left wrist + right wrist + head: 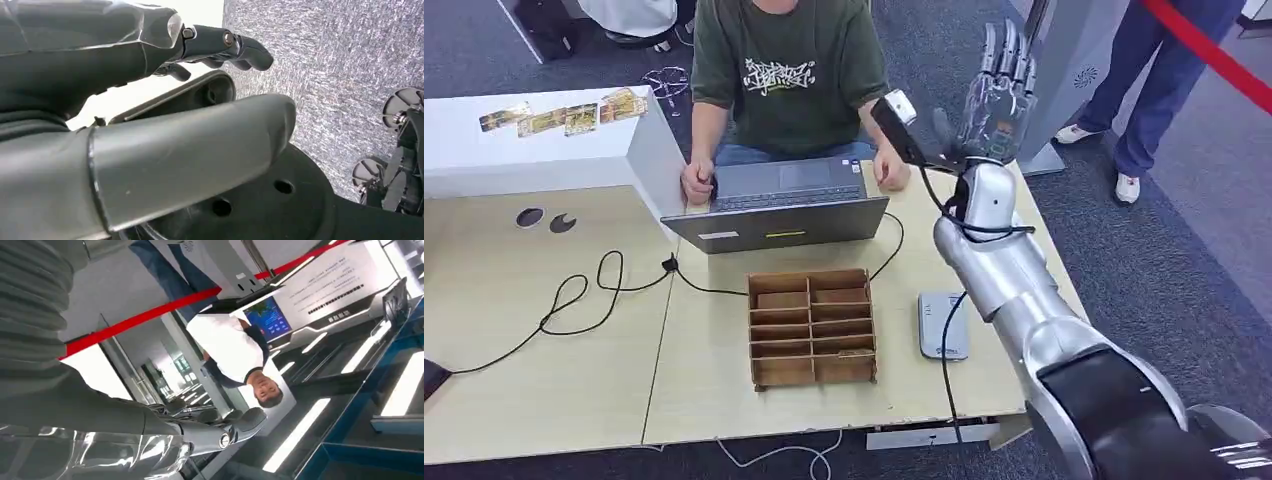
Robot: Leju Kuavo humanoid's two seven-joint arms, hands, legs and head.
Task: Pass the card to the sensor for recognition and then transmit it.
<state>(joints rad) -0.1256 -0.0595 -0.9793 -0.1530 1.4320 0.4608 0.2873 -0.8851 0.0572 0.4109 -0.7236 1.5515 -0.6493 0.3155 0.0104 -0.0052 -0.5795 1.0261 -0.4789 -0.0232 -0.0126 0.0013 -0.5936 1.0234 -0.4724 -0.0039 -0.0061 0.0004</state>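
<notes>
Your right robot hand (997, 95) is raised near the seated person (786, 70), fingers straight and apart, holding nothing, so I judge the handover finished or a new card due. Cards (564, 118) lie flat and glossy on the white surface (484, 160). The grey sensor (943, 325) sits beside the slotted wooden box (812, 327). Your left robot hand (150, 100) hangs loosely spread and holds nothing

Brown wooden organiser (812, 327); grey laptop (779, 209); person's green printed shirt (776, 72); pale wood table (544, 340); red barrier tape (1214, 50).
</notes>
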